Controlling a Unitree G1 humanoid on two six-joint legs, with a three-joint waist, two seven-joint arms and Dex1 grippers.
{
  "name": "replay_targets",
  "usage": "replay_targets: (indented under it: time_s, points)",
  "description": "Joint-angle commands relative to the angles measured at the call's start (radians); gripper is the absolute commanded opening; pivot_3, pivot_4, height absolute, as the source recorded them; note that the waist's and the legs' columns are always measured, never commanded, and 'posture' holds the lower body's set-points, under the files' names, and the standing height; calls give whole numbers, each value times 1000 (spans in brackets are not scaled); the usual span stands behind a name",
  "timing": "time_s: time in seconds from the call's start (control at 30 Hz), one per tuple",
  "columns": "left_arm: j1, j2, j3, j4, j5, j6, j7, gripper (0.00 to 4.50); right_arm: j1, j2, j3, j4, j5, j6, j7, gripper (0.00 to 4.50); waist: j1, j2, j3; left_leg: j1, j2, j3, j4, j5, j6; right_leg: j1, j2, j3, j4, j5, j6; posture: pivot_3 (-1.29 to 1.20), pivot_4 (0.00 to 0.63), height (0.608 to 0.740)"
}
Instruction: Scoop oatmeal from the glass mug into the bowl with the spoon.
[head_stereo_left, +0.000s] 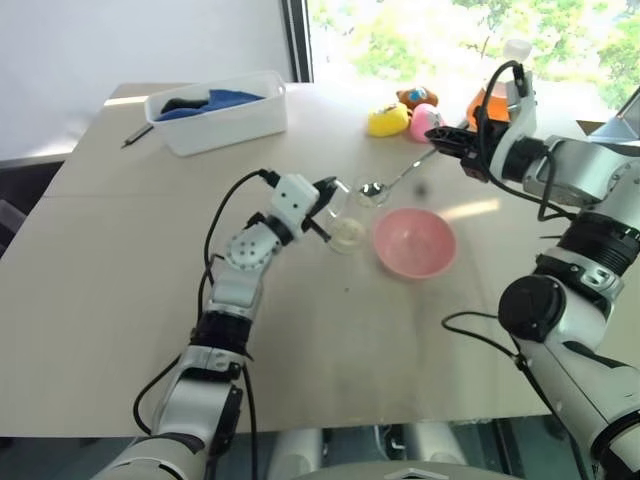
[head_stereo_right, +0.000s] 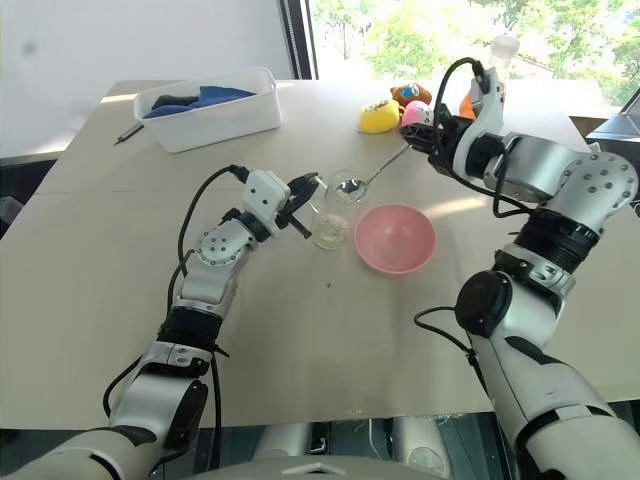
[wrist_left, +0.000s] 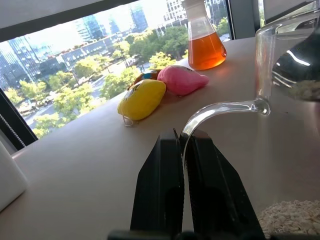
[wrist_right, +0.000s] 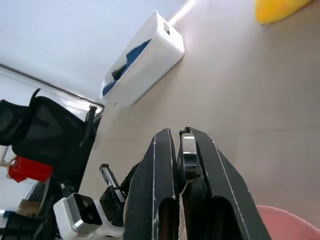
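Note:
The clear glass mug (head_stereo_left: 347, 222) stands on the table just left of the pink bowl (head_stereo_left: 414, 243). A thin layer of pale oatmeal (wrist_left: 290, 218) lies at the mug's bottom. My left gripper (wrist_left: 182, 145) is shut on the mug's curved glass handle (wrist_left: 220, 108). My right gripper (head_stereo_left: 452, 142), up at the right, is shut on the end of the spoon's handle (wrist_right: 189, 156). The silver spoon (head_stereo_left: 395, 180) slants down to the left, its oval bowl (head_stereo_right: 350, 186) at the mug's rim on the far side. The pink bowl looks empty.
A white tub (head_stereo_left: 222, 112) with blue cloth stands at the back left, and a dark pen (head_stereo_left: 137, 135) lies beside it. Yellow and pink toys (head_stereo_left: 405, 120) and an orange-liquid flask (wrist_left: 205, 45) sit behind the mug, near my right gripper.

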Motion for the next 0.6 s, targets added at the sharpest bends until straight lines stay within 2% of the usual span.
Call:
replay_targets:
  time_s: [0.03, 0.3, 0.53, 0.6]
  points:
    - [-5, 11, 14, 1, -5, -21, 2, 48, -12, -57, -15, -3, 87, 6, -1, 0, 0, 0, 0, 0, 0, 0, 0, 0, 0, 0, 0, 0, 0, 0, 0, 0, 150, 740]
    - [1, 27, 33, 12, -12, -17, -2, 48, -6, -155, -51, 63, 170, 6, -37, 0, -2, 0, 0, 0, 0, 0, 0, 0, 0, 0, 0, 1, 0, 0, 0, 0, 150, 740]
    - [8, 39, 41, 21, -17, -15, 3, 48, 62, -208, -17, 53, 208, 6, -29, 0, -2, 0, 0, 0, 1, 1, -1, 0, 0, 0, 1, 3, 0, 0, 0, 0, 150, 740]
    - [8, 39, 44, 22, -20, -10, 5, 48, 104, -237, 40, 8, 195, 6, 30, 0, -2, 0, 0, 0, 1, 1, -1, 0, 0, 0, 1, 3, 0, 0, 0, 0, 150, 740]
